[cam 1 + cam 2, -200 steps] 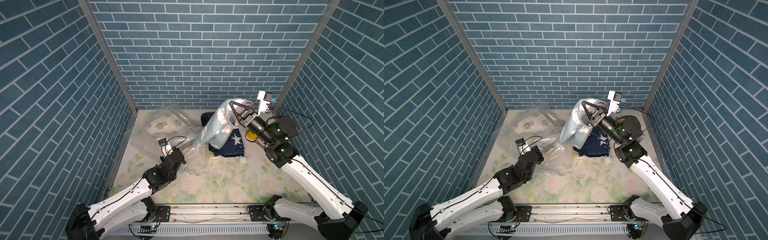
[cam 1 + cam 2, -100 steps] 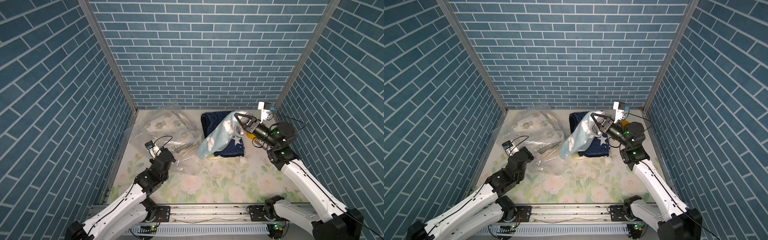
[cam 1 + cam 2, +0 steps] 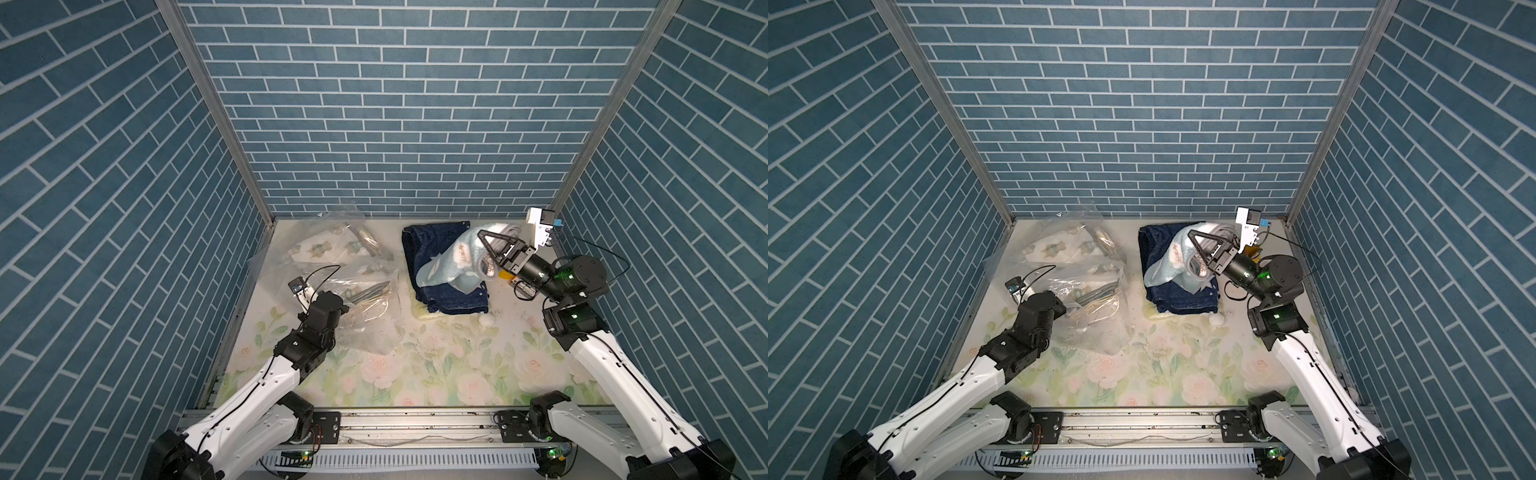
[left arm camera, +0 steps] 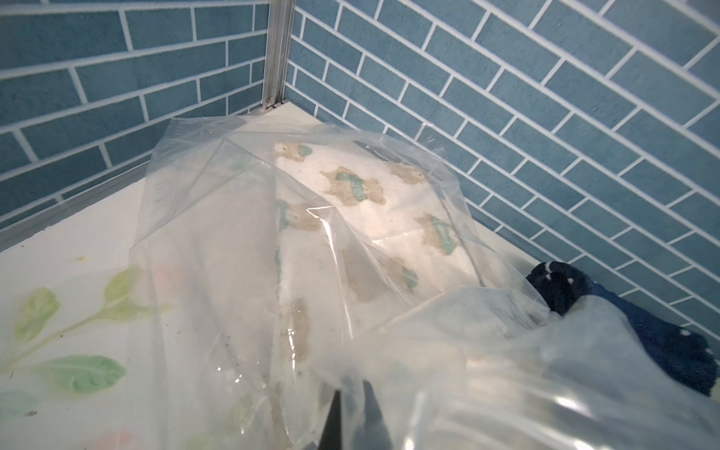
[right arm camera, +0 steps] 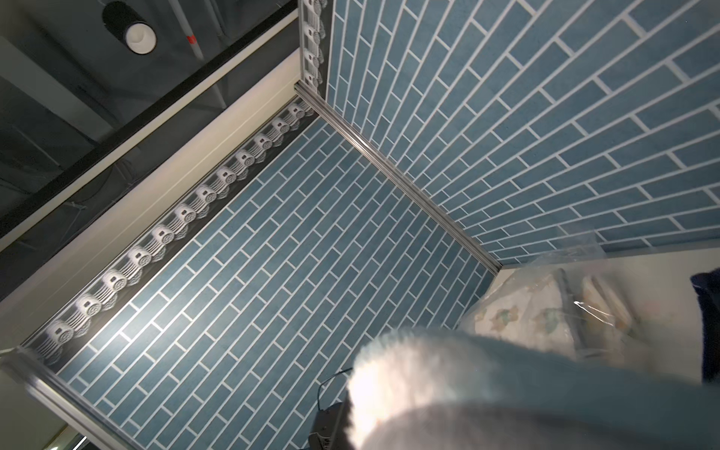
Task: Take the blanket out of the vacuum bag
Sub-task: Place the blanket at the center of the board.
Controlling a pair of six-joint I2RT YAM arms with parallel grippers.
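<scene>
**Bimanual cell from above, read left to right.** The left arm is reaching in from the near left corner. The left gripper (image 4: 352, 393) is pinching the vacuum bag (image 3: 370, 332), with its jaws closed together on a gather of clear film; the left wrist view is showing them dimly through the plastic. The bag is lying crumpled on the floral table cover (image 3: 415, 374) in the left half of the cell, running from the gripper toward the far left corner. A cream bear-print blanket (image 4: 350, 187) is showing through clear plastic at that far end; whether it is sitting in the same bag cannot be told. Just right of the bag, a navy blanket (image 3: 424, 249) with white stars is lying folded near the back wall. The light blue blanket (image 3: 440, 270) is outside the bag, hanging in the air above the navy one, with its upper end raised. The right gripper (image 3: 482, 235) is holding that raised end, jaws closed to a point on the fleece. In the right wrist view the fleece is filling the foreground and hiding most of the fingers. The right arm is reaching in from the near right corner.
</scene>
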